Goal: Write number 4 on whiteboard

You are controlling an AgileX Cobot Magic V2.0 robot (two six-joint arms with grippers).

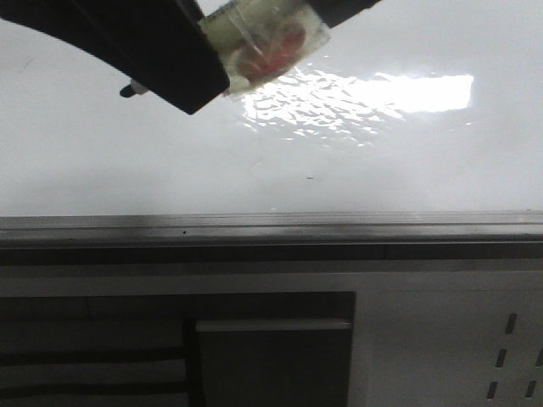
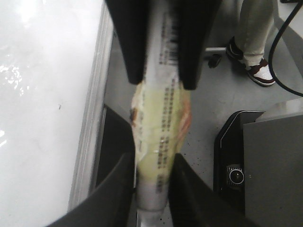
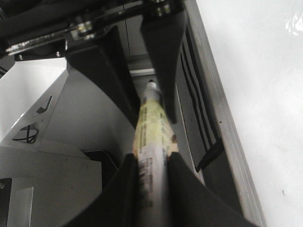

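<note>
The whiteboard [image 1: 382, 161] is glossy white with a bright glare patch, and no number 4 shows on it in any view. My left gripper [image 2: 154, 189] is shut on a marker [image 2: 161, 118] wrapped in yellowish tape. My right gripper [image 3: 151, 189] is shut on the same taped marker [image 3: 152, 137]. Each wrist view shows the other gripper's black fingers [image 2: 189, 56] clamped further along the marker. In the front view the taped marker [image 1: 263, 42] sits between black gripper bodies [image 1: 161, 51] at the top left, above the board. The board also shows in the left wrist view [image 2: 38, 118] and the right wrist view [image 3: 265, 71].
A grey metal rail [image 1: 271, 227] edges the board. A tiny dark speck [image 1: 310, 178] lies on the board. Below the rail is a pale panel with slots [image 1: 509, 356]. A person's leg and shoe [image 2: 258, 71], a cable [image 2: 284, 80] and a black base [image 2: 235, 176] are on the floor.
</note>
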